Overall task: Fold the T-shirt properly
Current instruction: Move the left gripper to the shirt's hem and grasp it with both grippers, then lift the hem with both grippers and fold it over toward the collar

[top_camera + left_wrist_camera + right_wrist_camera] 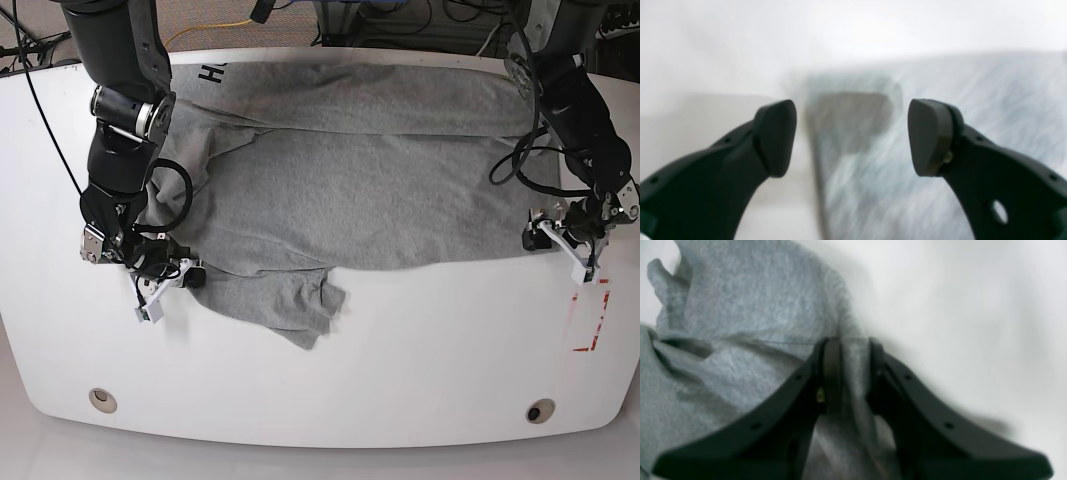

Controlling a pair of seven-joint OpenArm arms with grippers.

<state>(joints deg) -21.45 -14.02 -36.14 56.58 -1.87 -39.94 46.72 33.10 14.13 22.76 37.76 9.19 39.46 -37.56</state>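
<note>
The heather-grey T-shirt (380, 190) lies spread across the white table, with part of its black lettering (210, 72) showing at the far left. One sleeve (300, 310) lies loose at the front. My right gripper (190, 277) is at the shirt's left front edge. In the right wrist view it (850, 353) is shut on a pinched fold of the grey cloth (855, 373). My left gripper (560, 245) is at the shirt's right edge. In the left wrist view it (853, 136) is open and empty just above the blurred cloth (957, 116).
The white table (430, 370) has rounded corners and two small holes near the front edge (100, 398) (540, 410). White and red tape marks outline a box at the right front. Cables run behind the table's far edge (420, 20).
</note>
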